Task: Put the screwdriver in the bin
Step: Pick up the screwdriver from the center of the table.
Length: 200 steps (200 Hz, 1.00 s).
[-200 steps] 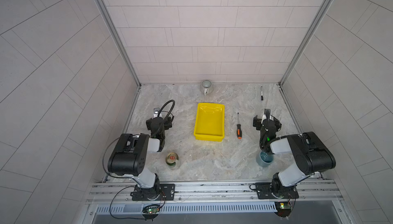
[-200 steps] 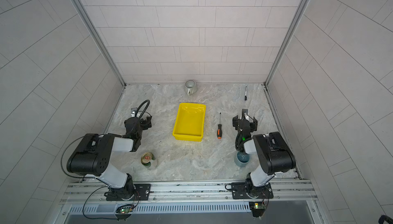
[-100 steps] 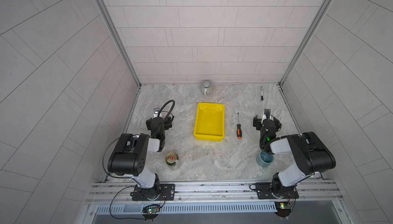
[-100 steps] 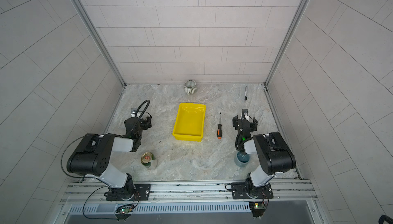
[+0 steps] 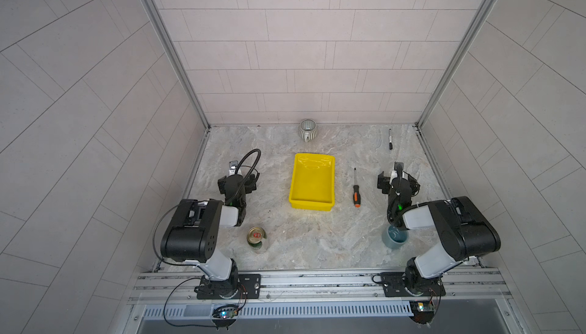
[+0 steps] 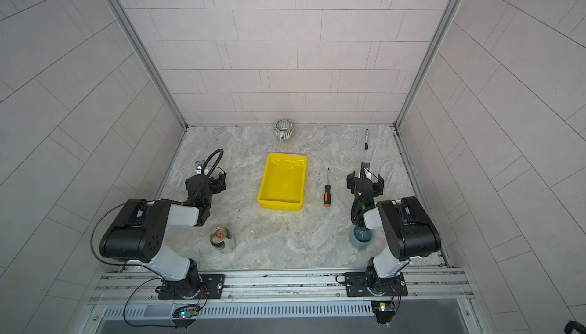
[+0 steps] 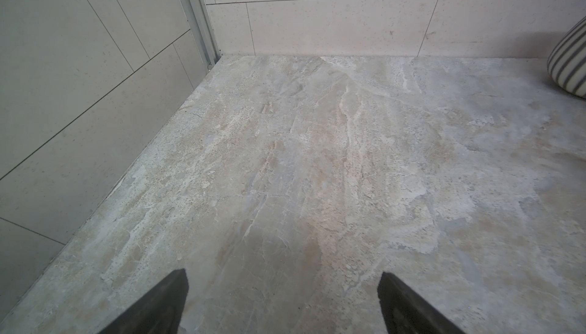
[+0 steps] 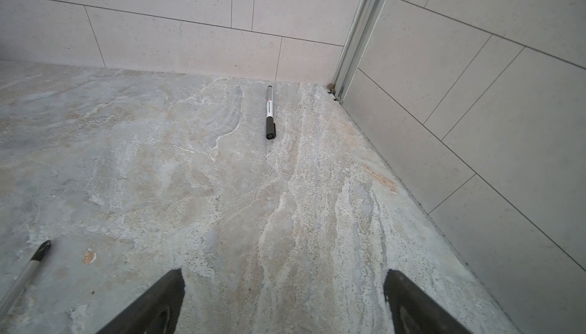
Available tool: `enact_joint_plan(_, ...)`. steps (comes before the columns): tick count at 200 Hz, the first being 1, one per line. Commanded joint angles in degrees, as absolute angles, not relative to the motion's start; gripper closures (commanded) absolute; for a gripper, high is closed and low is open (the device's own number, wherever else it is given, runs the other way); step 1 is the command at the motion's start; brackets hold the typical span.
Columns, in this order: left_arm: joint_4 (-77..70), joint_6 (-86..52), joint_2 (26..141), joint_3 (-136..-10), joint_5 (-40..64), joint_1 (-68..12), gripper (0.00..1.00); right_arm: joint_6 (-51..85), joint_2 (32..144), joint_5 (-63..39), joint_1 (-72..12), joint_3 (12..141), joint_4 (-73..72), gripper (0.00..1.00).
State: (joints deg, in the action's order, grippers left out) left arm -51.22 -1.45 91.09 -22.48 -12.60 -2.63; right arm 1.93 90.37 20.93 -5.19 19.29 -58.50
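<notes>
Crouching low at either side of the marble tabletop [image 5: 301, 237], the left arm [image 5: 196, 224] and right arm [image 5: 444, 221] have their elbows back by the rail [image 5: 317, 280] and their forearms reaching level toward the back wall [image 5: 301, 63]. The left gripper [image 7: 282, 272] and the right gripper [image 8: 283, 273] both stand wide apart over bare stone, with nothing between the jaws. The screwdriver [image 5: 356, 189] lies flat on the tabletop between the yellow bin [image 5: 312, 183] and the right gripper, near both but touching neither, its tip toward the back wall and its orange butt toward the rail.
</notes>
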Motion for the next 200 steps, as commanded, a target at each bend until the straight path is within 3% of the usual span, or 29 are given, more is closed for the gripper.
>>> enact_joint_plan(1,-53.1,-1.0,90.9,-22.6,-12.2,-2.5,0.00,1.6,90.9,21.1,-5.2,19.5,-59.0,0.00)
enact_joint_plan(60,-54.2,-0.1,87.5,-20.6,-10.7,-2.8,0.00,0.6,88.9,21.8,-5.9,15.6,-65.4,0.01)
enact_joint_plan(82,-40.1,0.0,76.9,-22.9,-13.8,-4.7,0.00,-0.8,79.7,27.6,-8.7,13.2,-61.6,0.01)
enact_joint_plan(102,-21.4,0.1,66.4,-28.9,-18.1,-10.2,0.00,-4.6,68.0,36.6,-15.8,15.4,-48.0,0.01)
enact_joint_plan(118,-10.0,-3.2,60.3,-32.7,-19.9,-15.9,0.00,-5.6,57.8,45.2,-22.7,23.1,-27.0,0.00)
enact_joint_plan(136,4.5,-16.2,54.3,-36.1,-16.2,-19.1,0.00,15.3,50.2,44.0,-23.8,37.7,8.6,0.00)
enact_joint_plan(150,16.1,-21.2,50.7,-37.8,-4.7,-19.2,0.00,34.7,46.7,38.7,-23.6,42.5,32.0,0.00)
enact_joint_plan(158,18.3,-16.9,48.9,-37.0,4.7,-19.2,0.00,41.7,44.5,38.8,-23.6,38.5,33.2,0.00)
enact_joint_plan(169,19.0,-11.4,46.3,-34.0,14.5,-19.2,0.00,35.8,41.7,31.9,-22.2,30.9,27.6,0.04)
enact_joint_plan(174,17.9,-13.1,45.0,-32.0,14.0,-19.2,0.00,34.6,40.8,30.8,-22.2,28.7,26.7,0.07)
enact_joint_plan(200,15.6,-16.0,41.2,-29.0,8.8,-19.0,0.00,33.6,32.3,29.4,-24.4,23.0,24.7,0.09)
